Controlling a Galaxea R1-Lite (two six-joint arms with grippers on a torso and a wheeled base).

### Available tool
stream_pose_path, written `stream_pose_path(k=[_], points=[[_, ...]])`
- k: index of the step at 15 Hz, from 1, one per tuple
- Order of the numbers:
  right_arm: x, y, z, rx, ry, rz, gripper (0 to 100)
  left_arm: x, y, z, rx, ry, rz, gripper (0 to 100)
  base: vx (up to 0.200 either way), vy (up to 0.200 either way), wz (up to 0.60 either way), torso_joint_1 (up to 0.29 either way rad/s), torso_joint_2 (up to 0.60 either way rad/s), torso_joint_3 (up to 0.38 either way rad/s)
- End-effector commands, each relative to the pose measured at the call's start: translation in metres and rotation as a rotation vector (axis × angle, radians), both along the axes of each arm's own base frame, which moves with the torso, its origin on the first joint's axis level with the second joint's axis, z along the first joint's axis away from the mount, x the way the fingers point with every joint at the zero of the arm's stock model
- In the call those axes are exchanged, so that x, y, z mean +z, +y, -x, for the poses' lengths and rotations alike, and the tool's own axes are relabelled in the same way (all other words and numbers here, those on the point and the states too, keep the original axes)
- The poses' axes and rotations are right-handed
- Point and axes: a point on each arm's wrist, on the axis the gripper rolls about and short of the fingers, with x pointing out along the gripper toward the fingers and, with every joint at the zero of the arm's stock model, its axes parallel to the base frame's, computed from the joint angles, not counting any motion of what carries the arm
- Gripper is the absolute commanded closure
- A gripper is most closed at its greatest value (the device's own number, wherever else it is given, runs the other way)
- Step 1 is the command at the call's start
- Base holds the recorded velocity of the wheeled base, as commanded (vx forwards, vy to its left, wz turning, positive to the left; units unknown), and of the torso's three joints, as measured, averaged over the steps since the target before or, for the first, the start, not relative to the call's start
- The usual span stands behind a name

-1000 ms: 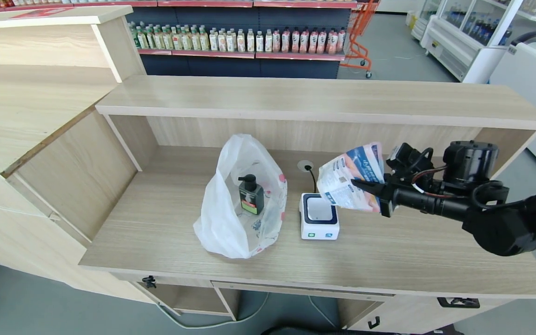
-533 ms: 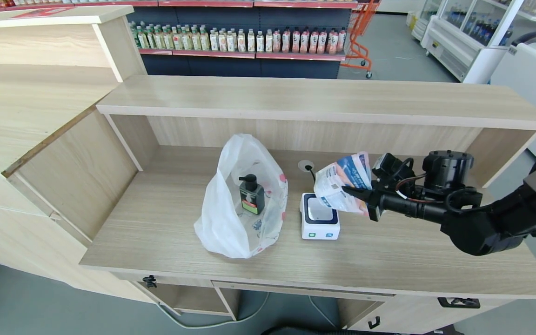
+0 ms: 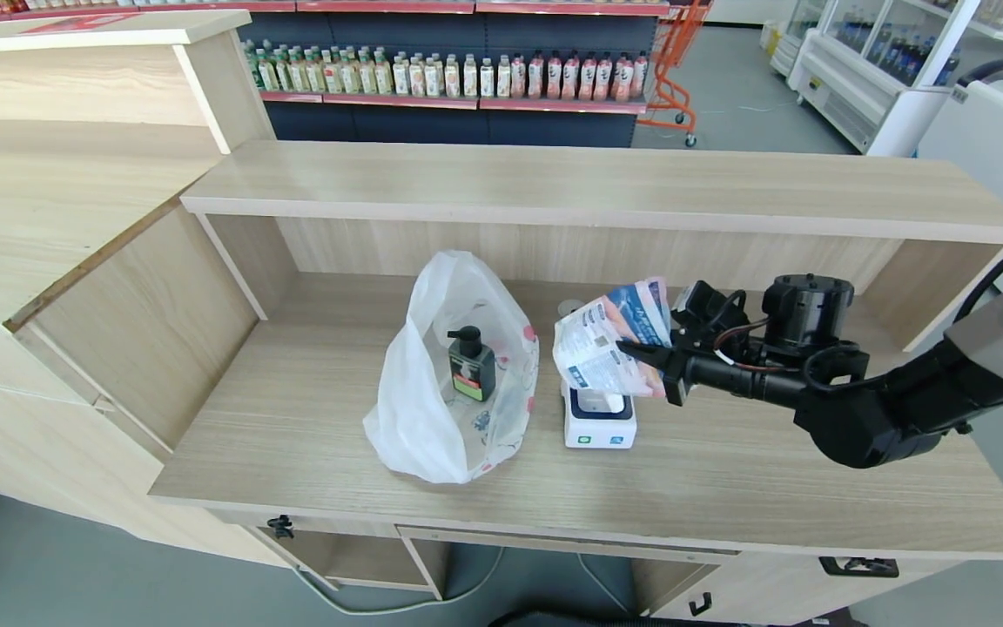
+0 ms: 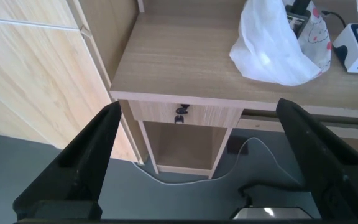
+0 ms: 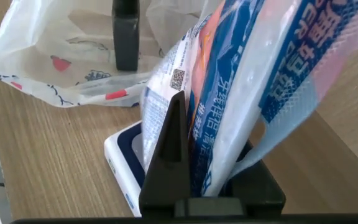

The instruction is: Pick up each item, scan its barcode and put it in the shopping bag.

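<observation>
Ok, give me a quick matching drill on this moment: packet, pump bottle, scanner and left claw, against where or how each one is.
1 packet
2 pump bottle
3 scanner
4 left claw

A standing inside the shopping bag
B on the counter, beside the bag
C gripped by the right claw, over the scanner
D open, holding nothing

Pairs: 1-C, 2-A, 3-B, 4-D

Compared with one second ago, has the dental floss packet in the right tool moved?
Yes: the dental floss packet shifted toward the robot's left, from right of the barcode scanner to over it.
</observation>
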Motion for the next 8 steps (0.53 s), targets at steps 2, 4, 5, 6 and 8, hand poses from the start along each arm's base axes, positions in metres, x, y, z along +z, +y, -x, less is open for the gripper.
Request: stream_pose_path(k=[2, 4, 5, 6, 8], points=[[-0.0044, 0.0049, 0.0006, 0.011, 0.003, 0.010, 100, 0.0000, 0.0000, 0.0000, 0.000, 0.000, 0.000, 0, 0.000, 0.000, 0.00, 0.000, 0.00, 0.000], [-0.0029, 0.0063, 0.0001, 0.014, -0.011, 0.016, 100, 0.0000, 0.0000, 0.0000, 0.000, 0.000, 0.000, 0, 0.000, 0.000, 0.00, 0.000, 0.00, 0.000], [-0.0013, 0.0068, 0.0005, 0.016, -0.016, 0.014, 100, 0.0000, 0.0000, 0.0000, 0.000, 0.000, 0.000, 0, 0.000, 0.000, 0.00, 0.000, 0.00, 0.000], [-0.0016, 0.0065, 0.0017, 0.016, -0.017, 0.019, 100, 0.0000, 0.0000, 0.0000, 0.000, 0.000, 0.000, 0, 0.000, 0.000, 0.00, 0.000, 0.00, 0.000], [-0.0041, 0.0052, 0.0022, 0.018, -0.031, 0.041, 100, 0.0000, 0.0000, 0.0000, 0.000, 0.000, -0.001, 0, 0.000, 0.000, 0.00, 0.000, 0.00, 0.000]])
